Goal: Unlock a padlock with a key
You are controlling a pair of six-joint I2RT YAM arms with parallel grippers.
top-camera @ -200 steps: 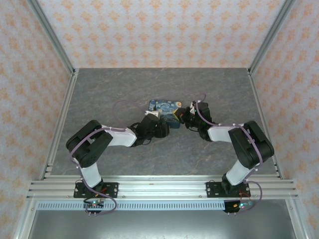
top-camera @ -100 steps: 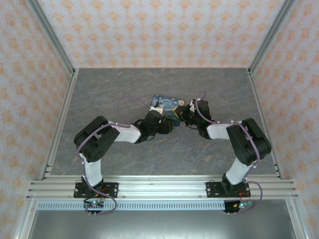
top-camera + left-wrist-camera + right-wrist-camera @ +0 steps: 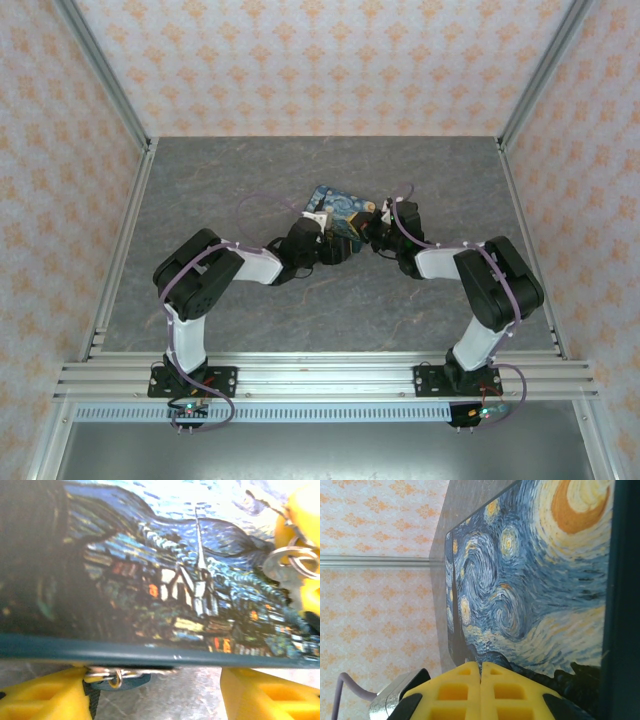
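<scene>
A dark-blue case with a starry-night painting sits mid-table, one side tipped up. Its painted face (image 3: 165,570) is close in the left wrist view, and its swirls (image 3: 530,575) show in the right wrist view. My left gripper (image 3: 327,228) stands open at its near-left edge, yellow fingers (image 3: 42,697) apart under the case's rim. A teal thing (image 3: 122,682) with a small ring lies beneath that rim by my left finger. My right gripper (image 3: 371,229) is shut (image 3: 480,664) against the case's right end. The silver key (image 3: 295,557) hangs on a ring at its fingertips.
Grey stone-patterned tabletop (image 3: 300,310) inside an aluminium frame, with patterned walls on three sides. A purple cable (image 3: 262,205) loops over the table left of the case. Open floor lies behind the case and on both sides.
My left arm has pushed forward and right against the case. The case has slid a little away and tipped. The left jaws have narrowed slightly. The right gripper has stayed shut in place.
</scene>
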